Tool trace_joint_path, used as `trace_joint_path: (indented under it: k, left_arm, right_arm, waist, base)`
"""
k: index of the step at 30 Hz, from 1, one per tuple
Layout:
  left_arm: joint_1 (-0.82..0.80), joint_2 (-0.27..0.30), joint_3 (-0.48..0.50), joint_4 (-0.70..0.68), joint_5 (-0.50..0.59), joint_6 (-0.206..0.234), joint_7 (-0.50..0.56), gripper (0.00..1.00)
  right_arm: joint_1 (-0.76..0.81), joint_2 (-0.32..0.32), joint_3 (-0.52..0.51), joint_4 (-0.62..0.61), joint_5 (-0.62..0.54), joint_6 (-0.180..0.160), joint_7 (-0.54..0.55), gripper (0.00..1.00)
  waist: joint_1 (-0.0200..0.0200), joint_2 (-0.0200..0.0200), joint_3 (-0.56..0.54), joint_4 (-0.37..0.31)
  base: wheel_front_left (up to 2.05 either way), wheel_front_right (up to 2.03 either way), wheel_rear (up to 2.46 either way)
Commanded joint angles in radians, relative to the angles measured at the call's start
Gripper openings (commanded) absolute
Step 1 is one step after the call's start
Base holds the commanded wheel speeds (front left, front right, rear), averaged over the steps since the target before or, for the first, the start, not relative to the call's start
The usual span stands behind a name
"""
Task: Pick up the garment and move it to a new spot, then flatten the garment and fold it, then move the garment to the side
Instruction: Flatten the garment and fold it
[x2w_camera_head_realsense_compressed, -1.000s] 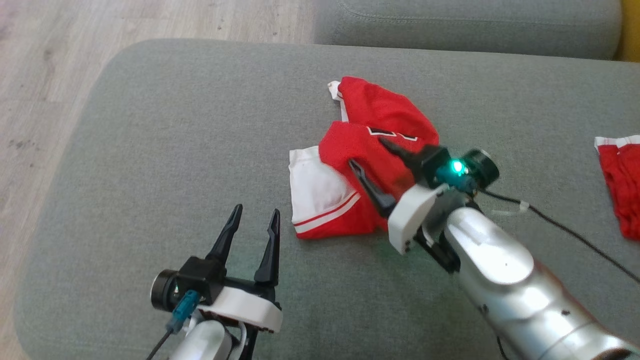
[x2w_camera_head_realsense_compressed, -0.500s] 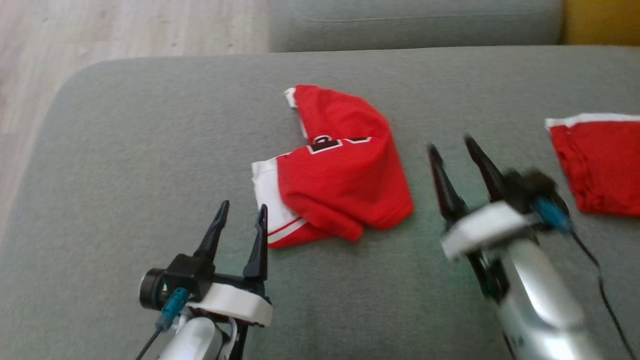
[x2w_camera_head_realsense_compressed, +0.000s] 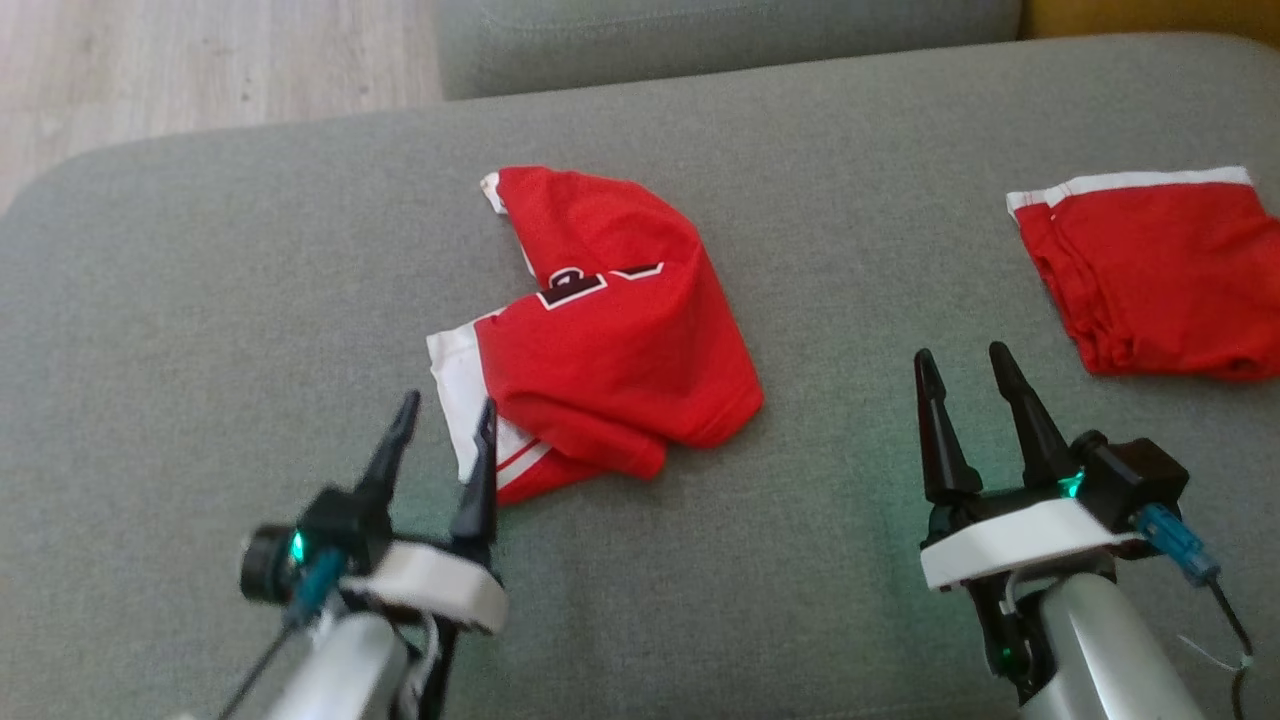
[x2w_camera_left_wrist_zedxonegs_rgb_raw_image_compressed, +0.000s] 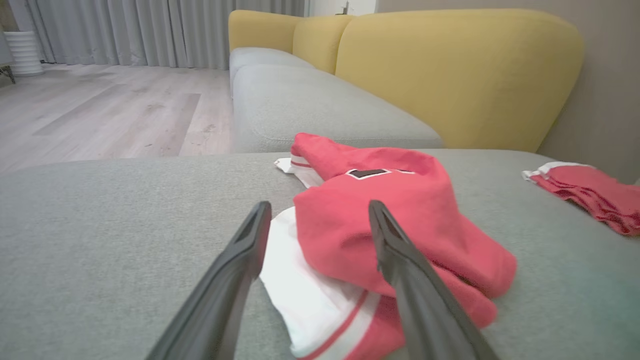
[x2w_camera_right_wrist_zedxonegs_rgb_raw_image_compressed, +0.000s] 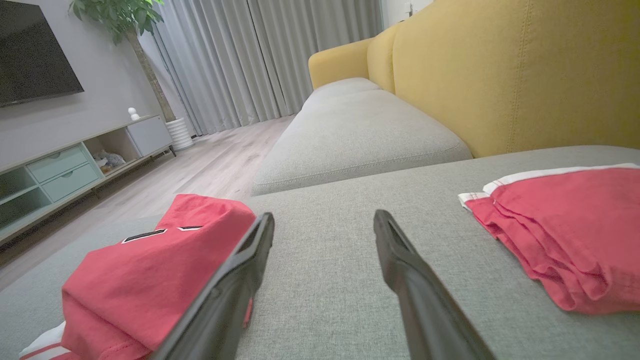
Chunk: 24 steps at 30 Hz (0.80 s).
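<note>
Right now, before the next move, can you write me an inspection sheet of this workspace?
Surface: grey sofa seat, woven fabric.
Job's things: red and white jersey, loosely folded, rumpled, mid-seat, not held.
Clutter: second red garment, folded, at the robot's right.
Grippers: left gripper open, near the jersey's white edge; right gripper open, over bare seat between both garments.
Cables: blue-plugged cable at the right wrist, off the cloth.
Surroundings: wood floor, yellow backrest, grey curtains.

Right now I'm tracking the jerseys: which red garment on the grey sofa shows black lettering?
The crumpled red-and-white garment mid-cushion, beside the left claw; the flat red garment with white trim at right shows none.
</note>
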Motion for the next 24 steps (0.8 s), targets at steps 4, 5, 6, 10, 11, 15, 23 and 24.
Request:
trace_joint_path:
  k: [4, 5, 6, 10, 11, 15, 23, 24]
  left_arm:
    - [-0.137, 0.042, 0.037, 0.044, 0.021, -0.003, 0.060, 1.00]
    - [-0.161, 0.045, 0.037, 0.064, 0.023, -0.006, 0.073, 1.00]
    - [-0.184, 0.048, 0.035, 0.088, 0.023, -0.011, 0.089, 1.00]
    - [-0.258, 0.066, 0.023, 0.203, 0.031, -0.020, 0.176, 1.00]
    - [-0.273, 0.068, 0.020, 0.232, 0.030, -0.025, 0.191, 1.00]
    - [-0.321, 0.068, 0.015, 0.327, 0.021, -0.052, 0.216, 1.00]
    - [-0.389, 0.056, 0.010, 0.456, -0.006, -0.110, 0.224, 1.00]
    - [-0.396, 0.055, 0.009, 0.473, -0.011, -0.120, 0.233, 1.00]
  right_arm:
    - [-0.021, 0.000, 0.032, -0.045, 0.010, 0.007, -0.008, 1.00]
    - [-0.019, 0.000, 0.035, -0.046, 0.010, 0.007, -0.008, 1.00]
    - [-0.018, 0.000, 0.040, -0.047, 0.010, 0.007, -0.007, 1.00]
    - [-0.022, 0.000, 0.053, -0.052, 0.015, 0.007, -0.008, 1.00]
    - [-0.024, 0.000, 0.055, -0.054, 0.017, 0.007, -0.008, 1.00]
    - [-0.030, 0.000, 0.066, -0.057, 0.023, 0.007, -0.009, 1.00]
    - [-0.051, 0.000, 0.072, -0.061, 0.029, 0.007, -0.011, 1.00]
    - [-0.054, 0.000, 0.071, -0.062, 0.031, 0.007, -0.011, 1.00]
  waist:
    - [0.0000, 0.0000, 0.035, -0.011]
    - [0.0000, 0.0000, 0.044, -0.014]
    - [0.0000, 0.0000, 0.052, -0.017]
    - [0.0000, 0.0000, 0.079, -0.034]
    - [0.0000, 0.0000, 0.084, -0.038]
    - [0.0000, 0.0000, 0.104, -0.052]
    - [0.0000, 0.0000, 0.141, -0.081]
    - [0.0000, 0.0000, 0.145, -0.085]
  base:
    - [0.00, 0.00, 0.00]
    - [0.00, 0.00, 0.00]
    - [0.00, 0.00, 0.00]
    - [0.00, 0.00, 0.00]
    - [0.00, 0.00, 0.00]
    - [0.00, 0.00, 0.00]
    - [0.00, 0.00, 0.00]
    - [0.00, 0.00, 0.00]
